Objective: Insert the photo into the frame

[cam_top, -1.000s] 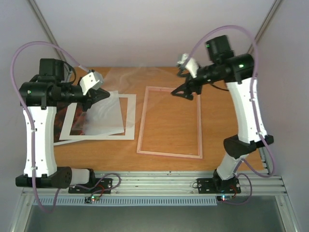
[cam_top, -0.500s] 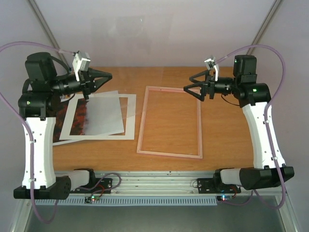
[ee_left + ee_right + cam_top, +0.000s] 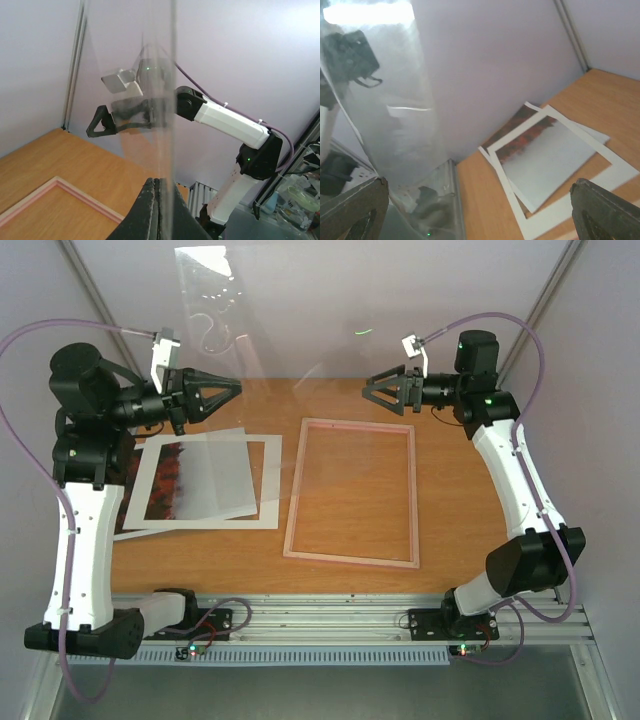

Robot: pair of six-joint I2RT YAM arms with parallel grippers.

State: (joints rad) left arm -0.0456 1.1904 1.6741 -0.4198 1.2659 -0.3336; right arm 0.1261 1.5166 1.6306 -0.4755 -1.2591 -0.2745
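Both white-and-black arms were raised, wrists level, grippers facing each other.
The white left arm [image 3: 85, 520] stood tall from its base, its black two-finger left gripper [image 3: 236, 388] pointing rightward, jaws pressed together on a thin clear sheet [image 3: 205, 300]. The white right arm [image 3: 510, 470] leaned up and inward, its black two-finger right gripper [image 3: 372, 393] pointing leftward, jaws spread wide.

You see a white mat border [image 3: 271, 485] lying flat on the wooden table [image 3: 460, 510]. A second white sheet [image 3: 118, 535] shows from under its near left corner. Along the table's near edge runs a ribbed metal rail [image 3: 330, 612].
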